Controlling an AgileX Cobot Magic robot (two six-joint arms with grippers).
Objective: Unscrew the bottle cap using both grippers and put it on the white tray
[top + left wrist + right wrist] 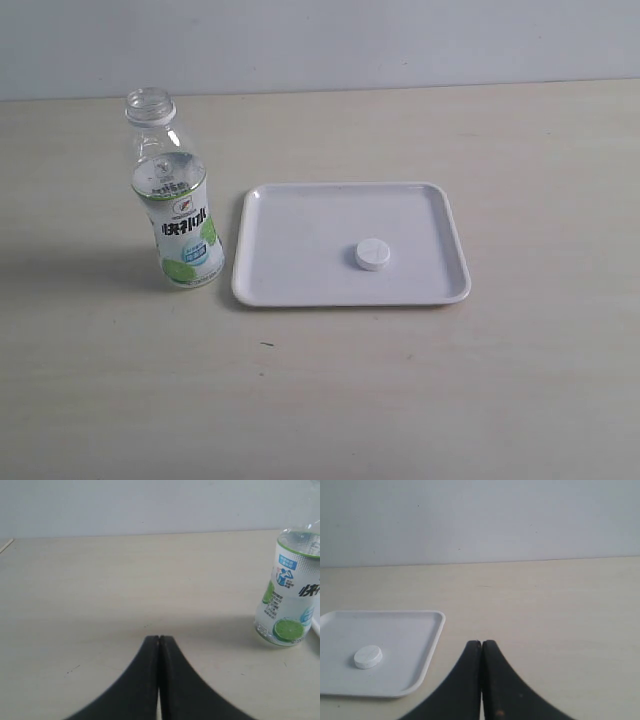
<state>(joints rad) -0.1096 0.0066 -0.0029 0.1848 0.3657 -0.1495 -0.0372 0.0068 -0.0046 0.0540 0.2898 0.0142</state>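
Observation:
The clear bottle (pixel 176 200) with its white-and-green lime label stands upright on the table, its neck open and capless, just left of the white tray (pixel 300 215). The white bottle cap (pixel 372 254) lies flat inside the tray, right of its middle. Neither gripper shows in the exterior view. My left gripper (pixel 159 638) is shut with nothing in it, well above bare table; the bottle (pixel 290 595) stands well apart from it. My right gripper (pixel 481 643) is shut and empty, beside the tray (pixel 427 645), where the cap (pixel 368 656) rests.
A pale wooden tabletop (pixel 400 400) runs back to a plain light wall (pixel 320 40). Nothing else stands on it.

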